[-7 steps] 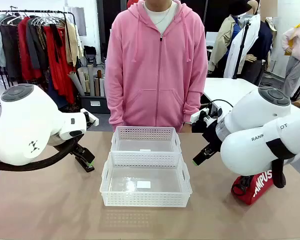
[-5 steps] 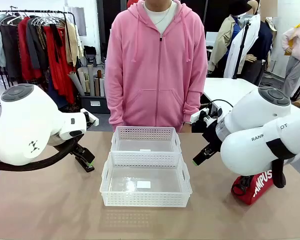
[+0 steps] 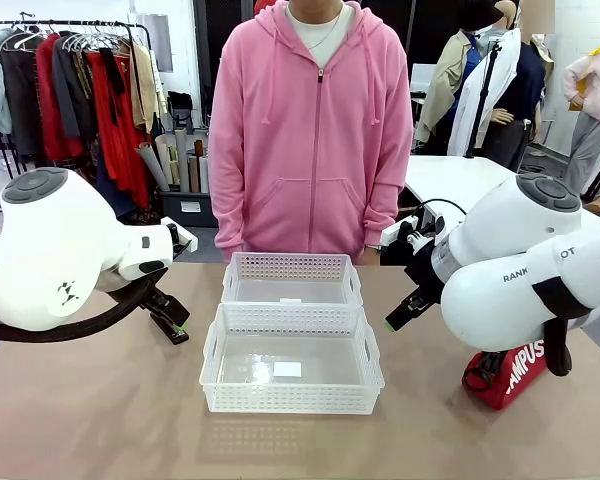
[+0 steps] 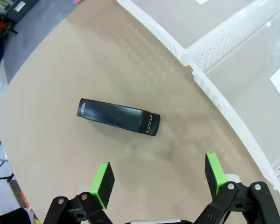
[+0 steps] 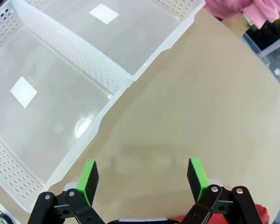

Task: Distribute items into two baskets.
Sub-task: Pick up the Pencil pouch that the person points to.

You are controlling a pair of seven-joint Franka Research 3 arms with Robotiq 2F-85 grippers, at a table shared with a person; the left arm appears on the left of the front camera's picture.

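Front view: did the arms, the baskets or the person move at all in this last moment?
Only the person shifted slightly. The left hand and the right hand hang open over the table just as before. The near basket and the far basket are empty in the same spots, and the red pouch lies where it was, by the right arm.

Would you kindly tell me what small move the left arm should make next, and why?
I would probably lower the open left gripper onto the black stapler. It lies flat on the table just ahead of that gripper, outside the baskets and untouched. The larger basket and the smaller basket both look empty, so nothing is sorted yet.
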